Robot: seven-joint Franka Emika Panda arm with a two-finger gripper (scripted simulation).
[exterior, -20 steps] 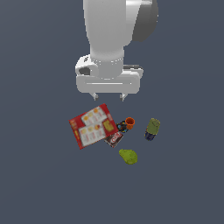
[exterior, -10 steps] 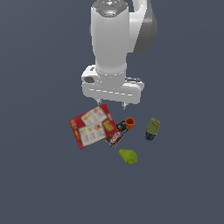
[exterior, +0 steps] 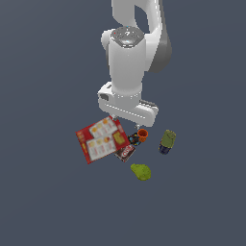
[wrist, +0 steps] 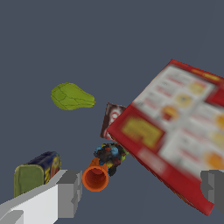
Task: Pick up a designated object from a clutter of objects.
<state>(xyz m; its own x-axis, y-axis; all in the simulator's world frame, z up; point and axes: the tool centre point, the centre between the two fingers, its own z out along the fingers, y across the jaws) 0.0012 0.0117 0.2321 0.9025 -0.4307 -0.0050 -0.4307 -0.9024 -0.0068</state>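
Because the dark speckled item (exterior: pixel 134 139) sits wedged between the red box (exterior: pixel 102 140) and the orange cup (exterior: pixel 142 134) in the exterior view, a descending finger could clip either neighbour; the arm stands upright above them. In the wrist view, the gripper (wrist: pixel 142 190) is spread wide and empty, the speckled item (wrist: pixel 109 155) touching the cup (wrist: pixel 95 178) and tucked at the box's (wrist: pixel 175 127) edge.
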